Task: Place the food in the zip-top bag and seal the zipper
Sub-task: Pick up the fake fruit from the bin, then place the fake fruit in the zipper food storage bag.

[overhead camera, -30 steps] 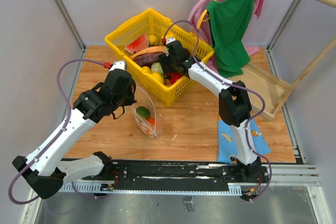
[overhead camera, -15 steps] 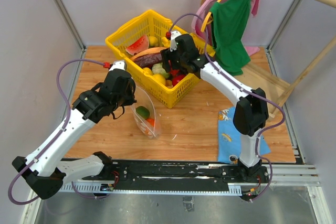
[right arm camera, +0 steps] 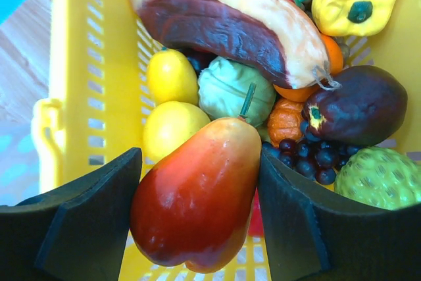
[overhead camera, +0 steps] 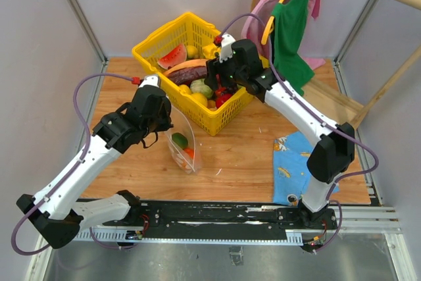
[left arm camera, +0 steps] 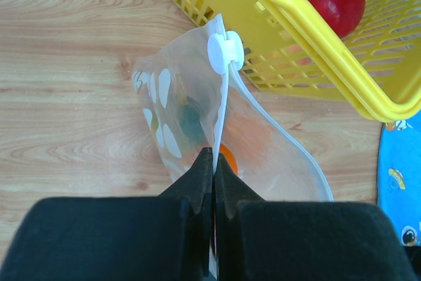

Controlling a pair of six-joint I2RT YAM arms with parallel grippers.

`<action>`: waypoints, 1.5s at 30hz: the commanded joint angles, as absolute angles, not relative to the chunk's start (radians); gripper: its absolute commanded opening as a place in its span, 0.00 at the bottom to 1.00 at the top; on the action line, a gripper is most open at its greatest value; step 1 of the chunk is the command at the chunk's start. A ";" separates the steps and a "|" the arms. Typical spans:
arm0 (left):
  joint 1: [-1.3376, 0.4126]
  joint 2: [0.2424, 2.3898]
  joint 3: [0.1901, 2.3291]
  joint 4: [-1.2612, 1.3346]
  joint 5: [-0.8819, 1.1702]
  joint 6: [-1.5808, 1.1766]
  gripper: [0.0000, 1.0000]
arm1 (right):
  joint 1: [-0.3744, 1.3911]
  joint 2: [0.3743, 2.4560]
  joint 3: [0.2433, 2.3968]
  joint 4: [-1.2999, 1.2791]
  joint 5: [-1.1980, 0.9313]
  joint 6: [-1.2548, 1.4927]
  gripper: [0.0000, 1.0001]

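The zip-top bag (overhead camera: 184,146) stands open on the wood table, with a green fruit (overhead camera: 179,140) and an orange piece (overhead camera: 189,153) inside. My left gripper (left arm camera: 214,157) is shut on the bag's zipper (left arm camera: 222,106) rim, below the white slider (left arm camera: 225,52), and holds the mouth up. My right gripper (right arm camera: 197,192) is shut on a red-orange pear (right arm camera: 197,202), held just above the food in the yellow basket (right arm camera: 72,64). In the top view the right gripper (overhead camera: 217,83) hangs over the basket's near right part.
The yellow basket (overhead camera: 152,45) behind the bag holds a watermelon slice (overhead camera: 172,55), lemons, grapes, a yellow pepper and more. A blue patterned cloth (overhead camera: 295,162) lies at the right front. A wooden rack with a green garment (overhead camera: 289,27) stands at the back right.
My right arm has moved mainly up over the basket, with the pear in the jaws. The left gripper and the bag have stayed put.
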State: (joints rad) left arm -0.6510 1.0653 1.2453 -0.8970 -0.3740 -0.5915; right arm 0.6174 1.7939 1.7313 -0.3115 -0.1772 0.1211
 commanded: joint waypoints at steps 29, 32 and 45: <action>-0.647 1.071 1.255 -0.819 -0.307 -0.667 0.00 | 0.944 1.378 1.287 0.104 -0.277 0.331 0.16; -0.647 1.068 1.248 -0.820 -0.308 -0.671 0.00 | 0.963 1.382 1.269 0.114 -0.274 0.336 0.16; -0.647 1.061 1.246 -0.821 -0.307 -0.688 0.00 | 1.015 1.390 1.175 0.119 -0.182 0.388 0.20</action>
